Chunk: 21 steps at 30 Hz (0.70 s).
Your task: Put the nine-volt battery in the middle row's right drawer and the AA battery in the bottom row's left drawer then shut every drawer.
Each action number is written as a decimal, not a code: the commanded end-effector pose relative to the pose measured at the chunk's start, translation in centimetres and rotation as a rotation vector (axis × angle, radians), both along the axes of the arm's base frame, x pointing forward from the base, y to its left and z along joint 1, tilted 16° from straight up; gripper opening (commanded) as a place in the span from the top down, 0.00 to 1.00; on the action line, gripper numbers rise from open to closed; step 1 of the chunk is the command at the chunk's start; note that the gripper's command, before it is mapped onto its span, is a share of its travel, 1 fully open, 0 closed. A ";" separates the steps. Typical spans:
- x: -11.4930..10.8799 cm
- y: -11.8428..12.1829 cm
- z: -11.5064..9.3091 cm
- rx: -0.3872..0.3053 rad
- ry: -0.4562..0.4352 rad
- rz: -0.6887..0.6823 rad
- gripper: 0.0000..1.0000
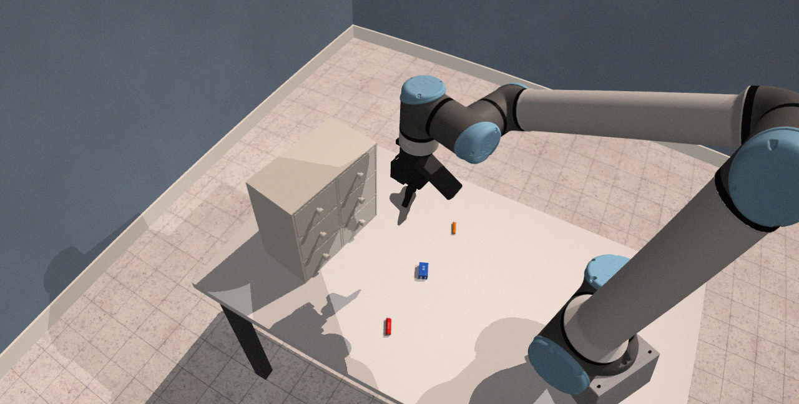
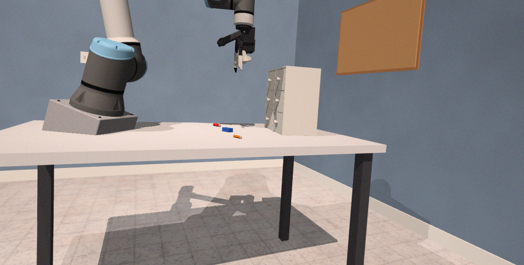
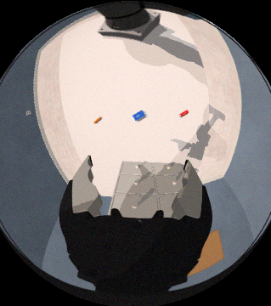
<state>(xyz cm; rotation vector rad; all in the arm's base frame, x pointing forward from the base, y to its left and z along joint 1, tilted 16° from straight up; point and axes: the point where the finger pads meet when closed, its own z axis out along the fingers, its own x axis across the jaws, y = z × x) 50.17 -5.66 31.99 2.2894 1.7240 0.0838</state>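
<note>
The beige chest stands upright at the table's far left corner, with three rows of two drawers, all shut. It also shows in the side view and the wrist view. The blue nine-volt battery lies flat mid-table, also seen in the wrist view. A thin orange cylinder battery lies nearer the chest's right side, and a red cylinder battery lies near the front edge. I cannot tell which one is the AA. My gripper is open and empty. It hangs fingers-down in front of the chest, about level with the chest's top.
The robot base sits at the near right corner of the table. A cork board hangs on the wall behind the chest. The chest stands close to the table's left edge.
</note>
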 end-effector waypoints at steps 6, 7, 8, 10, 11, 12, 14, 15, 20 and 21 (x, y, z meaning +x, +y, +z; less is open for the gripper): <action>0.1 0.0 0.0 -0.002 -0.007 0.001 0.00; 0.1 0.0 0.0 -0.003 -0.008 0.001 0.00; 0.1 0.0 0.0 -0.003 -0.010 0.001 0.00; 0.2 -0.1 0.0 -0.004 -0.014 0.002 0.00; 0.2 -0.1 0.0 -0.005 -0.016 0.002 0.00; 0.2 -0.1 -0.1 -0.006 -0.018 0.002 0.00; 0.3 -0.1 -0.1 -0.007 -0.024 0.003 0.00; 0.3 -0.1 -0.1 -0.008 -0.027 0.003 0.00; 0.5 -0.2 -0.3 -0.014 -0.046 0.006 0.00; 0.5 -0.2 -0.3 -0.014 -0.046 0.006 0.00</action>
